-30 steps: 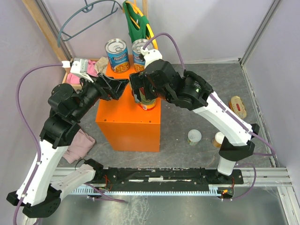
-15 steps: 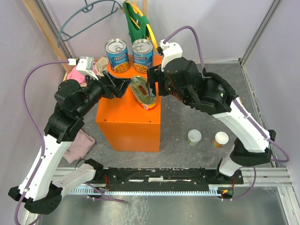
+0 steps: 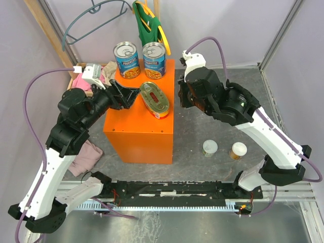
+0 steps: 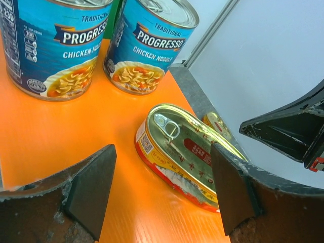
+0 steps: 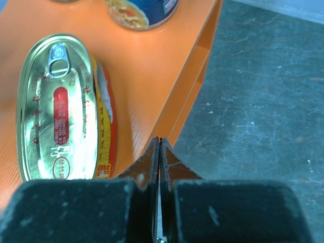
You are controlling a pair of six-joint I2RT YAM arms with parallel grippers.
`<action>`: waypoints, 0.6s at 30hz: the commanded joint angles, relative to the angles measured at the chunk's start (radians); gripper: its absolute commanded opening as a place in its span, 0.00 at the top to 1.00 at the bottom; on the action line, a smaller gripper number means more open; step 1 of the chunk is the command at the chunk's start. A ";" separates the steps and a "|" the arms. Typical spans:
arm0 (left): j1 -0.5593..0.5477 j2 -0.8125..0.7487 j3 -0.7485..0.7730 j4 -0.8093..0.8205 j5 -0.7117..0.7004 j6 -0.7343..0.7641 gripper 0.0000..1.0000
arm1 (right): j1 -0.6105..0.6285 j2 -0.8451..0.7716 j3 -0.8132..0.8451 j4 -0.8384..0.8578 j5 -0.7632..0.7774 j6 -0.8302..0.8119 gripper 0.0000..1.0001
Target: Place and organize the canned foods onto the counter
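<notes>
Two tall blue-labelled cans (image 3: 126, 59) (image 3: 154, 58) stand at the back of the orange counter (image 3: 136, 131). A flat oval yellow-red tin (image 3: 156, 99) lies free on the counter's right side, ring-pull up. My left gripper (image 3: 132, 93) hovers open just left of it; in the left wrist view the tin (image 4: 187, 152) lies ahead of the wide-apart fingertips (image 4: 162, 192). My right gripper (image 3: 181, 96) is shut and empty, off the counter's right edge (image 5: 159, 144). Two small white-lidded cans (image 3: 210, 148) (image 3: 238, 150) stand on the floor. Part of another oval tin (image 4: 217, 125) shows beyond the counter.
A wooden tray with clothes (image 3: 86, 81) sits behind the counter's left corner. A pink cloth (image 3: 86, 157) lies on the floor by the left arm. A green garment (image 3: 147, 23) and a hanger (image 3: 91, 20) hang at the back wall. A rail (image 3: 167, 190) runs along the near edge.
My right gripper has let go of the oval tin on the counter, drawn back to the right and shut. The left gripper has stayed nearly in place.
</notes>
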 commanded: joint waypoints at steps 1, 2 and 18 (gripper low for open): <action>0.001 -0.032 -0.008 0.002 0.008 0.026 0.20 | 0.001 -0.040 -0.052 0.076 -0.091 0.038 0.99; 0.001 -0.037 -0.010 -0.002 0.006 0.026 0.20 | 0.002 -0.039 -0.064 0.084 -0.112 0.056 0.99; 0.000 -0.056 -0.017 -0.031 -0.005 0.035 0.31 | 0.061 -0.010 -0.111 0.154 -0.182 0.110 0.99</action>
